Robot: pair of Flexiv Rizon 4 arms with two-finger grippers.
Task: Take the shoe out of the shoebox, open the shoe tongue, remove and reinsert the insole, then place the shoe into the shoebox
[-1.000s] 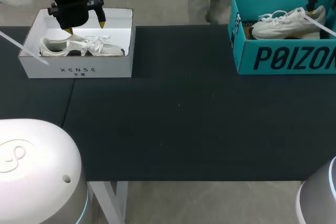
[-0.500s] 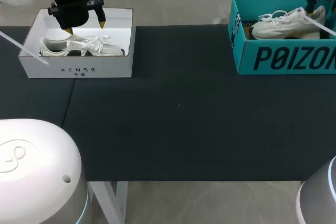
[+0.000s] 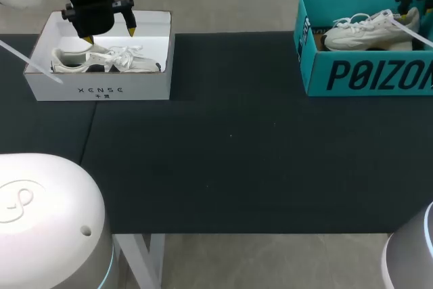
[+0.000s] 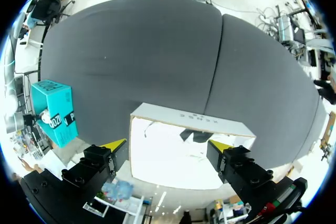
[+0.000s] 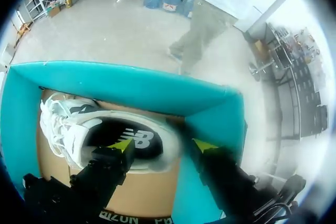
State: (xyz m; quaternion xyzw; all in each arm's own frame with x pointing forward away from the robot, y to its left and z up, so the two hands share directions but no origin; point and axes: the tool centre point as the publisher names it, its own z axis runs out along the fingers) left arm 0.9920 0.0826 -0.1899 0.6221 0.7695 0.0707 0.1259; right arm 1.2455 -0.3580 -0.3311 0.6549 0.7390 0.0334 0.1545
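Observation:
A white sneaker point(image 3: 369, 30) lies in the teal shoebox point(image 3: 365, 76) at the table's far right. My right gripper point(image 3: 407, 5) hangs over the shoe's heel end at the edge of the head view. In the right wrist view that gripper point(image 5: 163, 144) is open. Its fingers straddle the heel of the sneaker point(image 5: 79, 135) inside the teal box point(image 5: 136, 87); I see no firm contact on both sides. At the far left, my left gripper point(image 3: 109, 36) stands open above a white shoebox point(image 3: 101, 89) holding another white shoe point(image 3: 101, 60). The left wrist view shows this gripper point(image 4: 168, 144) over the white box point(image 4: 194, 119).
Black cloth point(image 3: 230, 153) covers the table between the two boxes. The teal box point(image 4: 52, 114) shows far off to one side in the left wrist view. The bases of my arms fill the near corners of the head view.
The right gripper has shifted slightly over the heel end of the shoe in the teal box. The left arm has kept still above the white box.

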